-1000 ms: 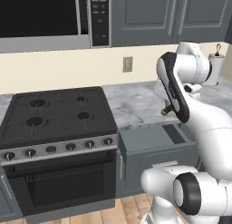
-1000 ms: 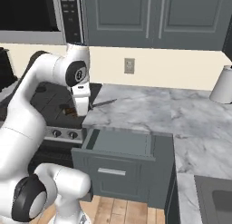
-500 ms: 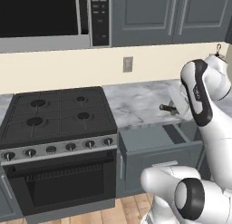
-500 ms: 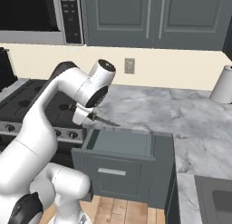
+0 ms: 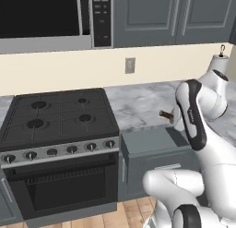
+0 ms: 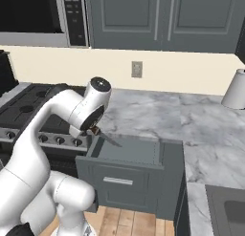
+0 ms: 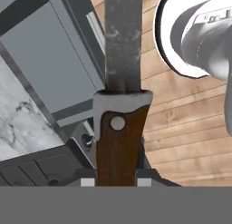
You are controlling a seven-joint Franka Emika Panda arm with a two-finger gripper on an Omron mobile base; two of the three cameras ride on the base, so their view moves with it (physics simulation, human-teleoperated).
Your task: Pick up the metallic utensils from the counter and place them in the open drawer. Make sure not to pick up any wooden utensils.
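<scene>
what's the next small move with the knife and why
Probably lower it a little and let go. The pincer grips the knife by its brown handle, and in the right base view its blade already hangs over the open drawer, so lowering should drop it inside.

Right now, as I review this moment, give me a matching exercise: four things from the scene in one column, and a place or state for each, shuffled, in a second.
Things:
1. knife
2. open drawer
3. stove
4. wall outlet

Places or states:
A. on the cream wall above the counter
B. pulled out from the cabinet front, below the counter edge
C. clamped by its brown handle in the jaws of the gripper
D. black, beside the drawer, burners on top

Pairs: 1-C, 2-B, 3-D, 4-A
</scene>
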